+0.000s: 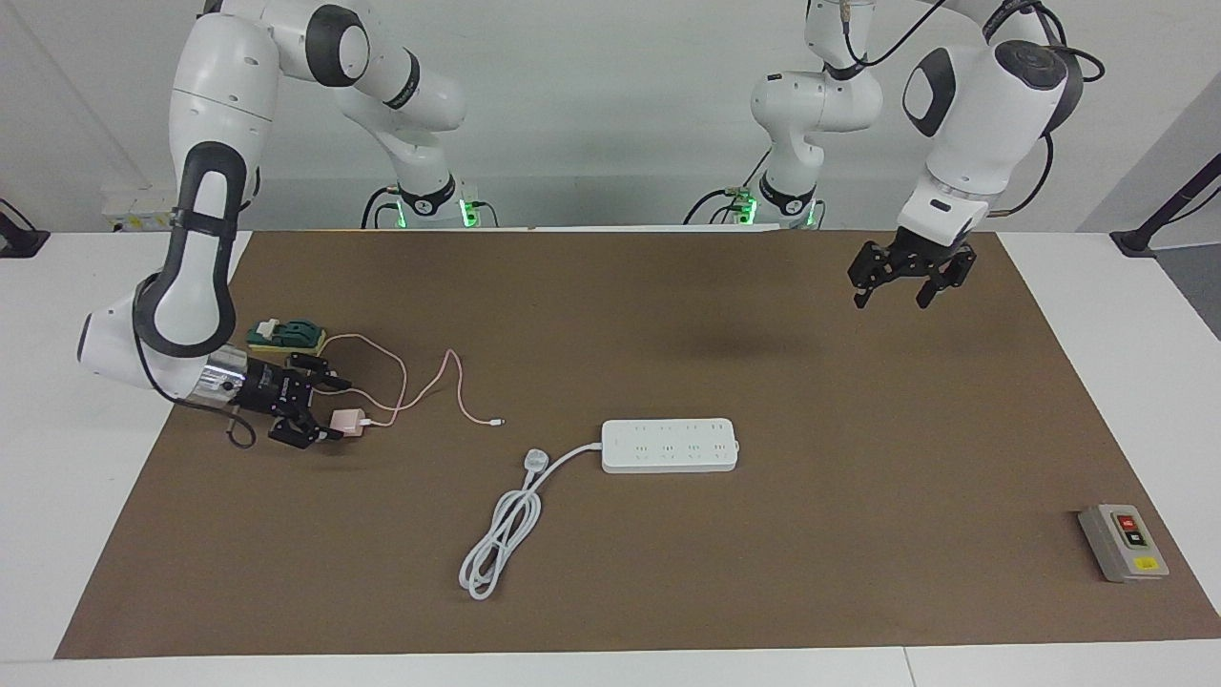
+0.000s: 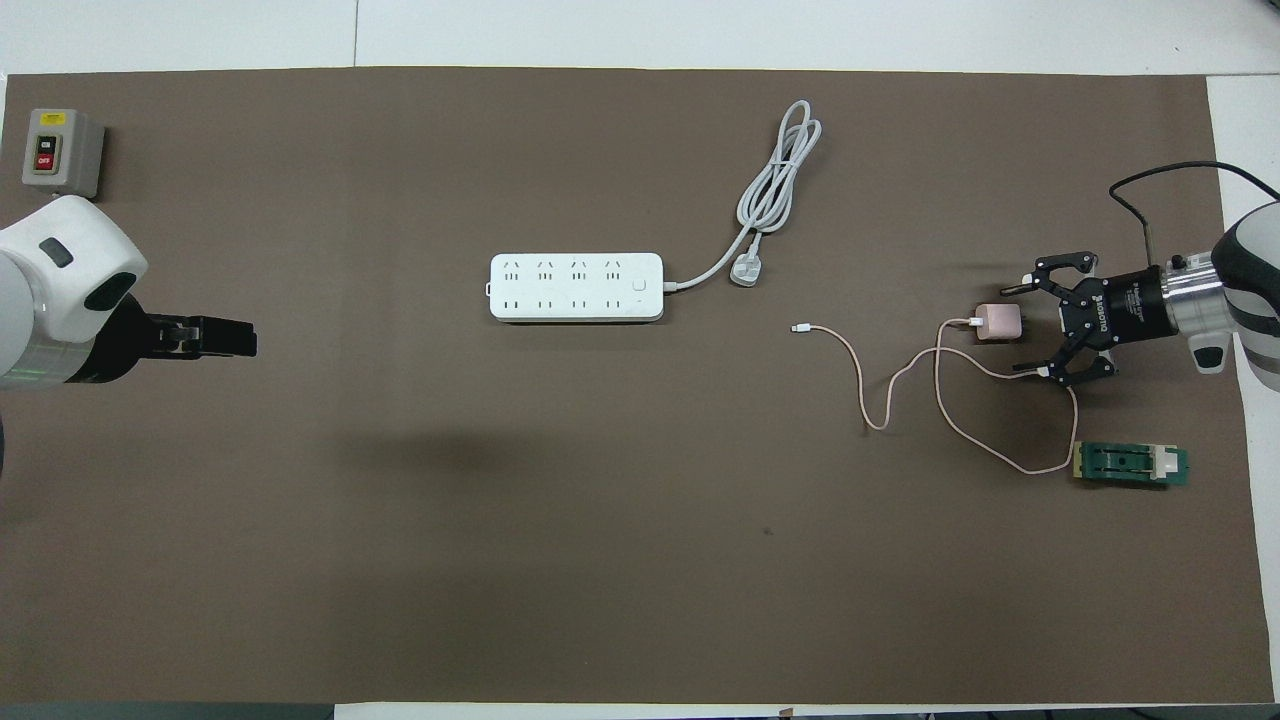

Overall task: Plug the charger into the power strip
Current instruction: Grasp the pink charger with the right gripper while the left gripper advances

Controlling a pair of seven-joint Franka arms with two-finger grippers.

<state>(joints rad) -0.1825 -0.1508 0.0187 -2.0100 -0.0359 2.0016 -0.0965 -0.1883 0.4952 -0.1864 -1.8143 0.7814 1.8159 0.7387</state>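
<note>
A big brown mat (image 1: 668, 572) covers the table. The long white power strip (image 1: 670, 445) lies in the middle of the facing view. The right gripper (image 1: 327, 410) is at the middle left, low on the mat, its fingers spread wide around the little pink charger (image 1: 347, 421). The left gripper (image 1: 901, 286) hangs open over the mat at the upper right, holding nothing.
</note>
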